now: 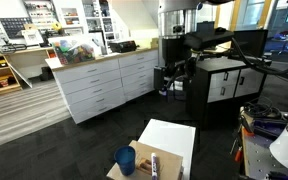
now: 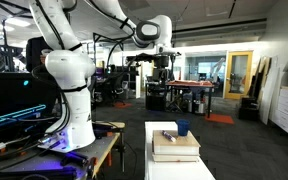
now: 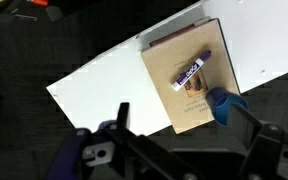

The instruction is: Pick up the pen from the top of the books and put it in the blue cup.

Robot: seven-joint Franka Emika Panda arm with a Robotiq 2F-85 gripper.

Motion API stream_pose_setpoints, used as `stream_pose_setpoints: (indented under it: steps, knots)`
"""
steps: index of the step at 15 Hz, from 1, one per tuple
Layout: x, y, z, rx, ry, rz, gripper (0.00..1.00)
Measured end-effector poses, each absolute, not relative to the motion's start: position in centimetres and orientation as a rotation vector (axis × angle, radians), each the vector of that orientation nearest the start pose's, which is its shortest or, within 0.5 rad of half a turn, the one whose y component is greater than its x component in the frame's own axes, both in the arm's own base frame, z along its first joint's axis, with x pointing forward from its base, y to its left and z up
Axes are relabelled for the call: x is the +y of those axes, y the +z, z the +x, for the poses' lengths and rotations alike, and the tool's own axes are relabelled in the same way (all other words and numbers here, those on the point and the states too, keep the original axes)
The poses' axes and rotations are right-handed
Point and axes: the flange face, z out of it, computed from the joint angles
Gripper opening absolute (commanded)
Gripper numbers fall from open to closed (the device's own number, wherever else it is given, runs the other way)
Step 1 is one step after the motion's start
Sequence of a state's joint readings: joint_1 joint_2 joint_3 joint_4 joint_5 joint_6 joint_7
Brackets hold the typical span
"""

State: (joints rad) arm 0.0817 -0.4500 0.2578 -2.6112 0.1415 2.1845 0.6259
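Hovering high over the books [image 3: 164, 55], gripper [image 2: 162, 65] jaws spread wide. Risk: an off-centre descent rolling the pen [image 3: 189, 72] off the books' edge, or clipping the blue cup [image 3: 222, 104] on top of them.

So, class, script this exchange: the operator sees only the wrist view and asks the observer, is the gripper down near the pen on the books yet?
Observer: No. In an exterior view the gripper hangs high above the books, with plenty of open air between them.
Operator: Is that one book or several?
Observer: Seen from the side, it is a stack of at least two layers.
Operator: And is the blue cup standing upright?
Observer: Yes. In an exterior view the blue cup stands upright with its mouth up, on top of the stack.
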Motion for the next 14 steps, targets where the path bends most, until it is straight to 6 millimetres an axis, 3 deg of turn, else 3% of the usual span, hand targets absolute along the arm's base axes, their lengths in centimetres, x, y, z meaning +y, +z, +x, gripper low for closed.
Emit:
stream_pose_setpoints:
  steps: [4,14]
  knots:
    - [15.6,38.4,37.5,0.893,-0.068,-2.983,1.00]
    - [15.6,37.8,37.6,0.915,-0.053,-2.982,1.00]
